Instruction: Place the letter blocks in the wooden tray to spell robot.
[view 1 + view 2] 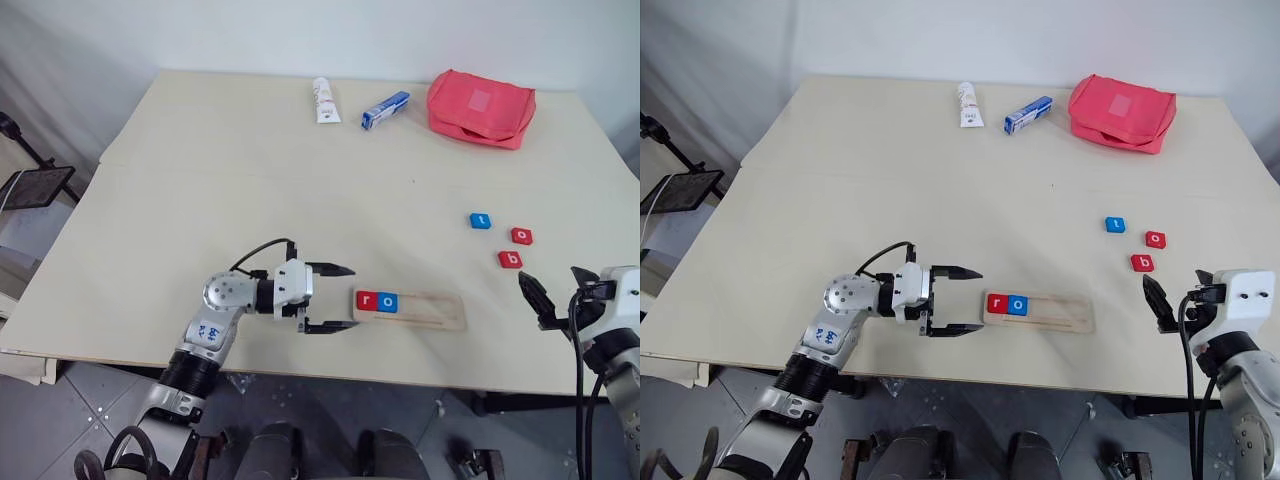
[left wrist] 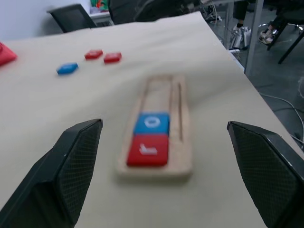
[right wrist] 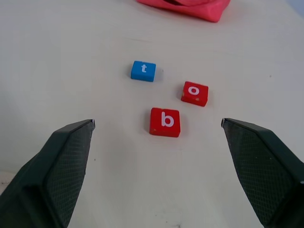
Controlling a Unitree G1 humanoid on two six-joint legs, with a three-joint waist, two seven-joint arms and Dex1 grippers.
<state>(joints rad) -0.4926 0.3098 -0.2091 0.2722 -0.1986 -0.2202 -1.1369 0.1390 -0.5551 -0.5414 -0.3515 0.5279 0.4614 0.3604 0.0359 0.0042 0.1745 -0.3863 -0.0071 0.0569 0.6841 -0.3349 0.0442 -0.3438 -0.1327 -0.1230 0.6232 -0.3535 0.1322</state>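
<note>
Head views: you look down on a pale beige tabletop [image 1: 250, 200] with both arms low at its near edge.
Tray: the long narrow pale wooden tray [image 1: 435, 312] lies flat near the front edge, just past the left gripper.
Filled slots: a red square tile with a white "r" [image 1: 366, 300] and a blue square tile with a white "o" [image 1: 388, 302] sit side by side, touching, at the tray's left end.
Empty slots: the rest of the groove is bare; you can judge that three places remain.
Loose tiles: a blue "t" tile [image 3: 143, 71], a red "o" tile [image 3: 194, 93] and a red "b" tile [image 3: 165, 122] lie flat on the table, close together but apart, to the right of the tray.
Left gripper [image 1: 330, 298]: its black fingers stand wide apart with nothing between them, pointing at the tray's filled end and just short of it.
Right gripper [image 3: 156, 142]: its fingers are spread wide and hold nothing; the "b" tile lies straight ahead between them, not touched.
Progress: two of five letters are placed, so you are a little under halfway.
Left to do: "b" looks to be the next letter, then "o", then "t".
Bystanders: a white tube [image 1: 325, 100], a small blue-and-white box [image 1: 386, 109] and a pinkish-red zip pouch [image 1: 481, 107] rest at the far edge, well away.
</note>
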